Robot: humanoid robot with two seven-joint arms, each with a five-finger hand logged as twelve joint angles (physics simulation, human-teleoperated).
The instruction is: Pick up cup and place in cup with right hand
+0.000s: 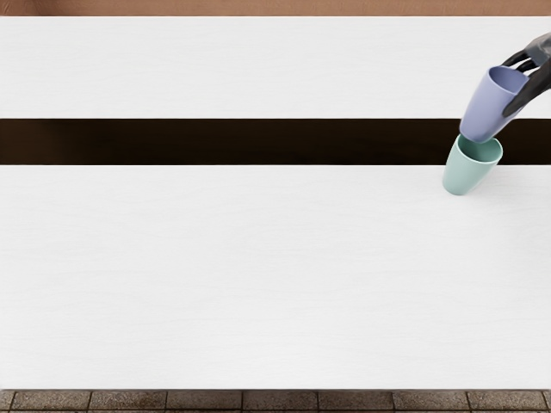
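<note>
- The pale green, tapered, smooth-walled cup (466,174), the landmark here, stands on the white, faintly grained table (258,275), near its right side.
- The lavender-blue, tapered, smooth-walled cup (487,107) is just beyond the green cup's near wall, tilted, its open top leaning up and to the right.
- The lavender-blue cup's lower end overlaps the green cup's mouth in the view; whether it dips inside or touches the rim cannot be told.
- The right hand (539,79), dark and five-fingered, reaches in beyond and to the right of the green cup, gripping the lavender-blue cup near its top.
- The dark brown band (258,142) crosses left to right behind the green cup's mouth.
</note>
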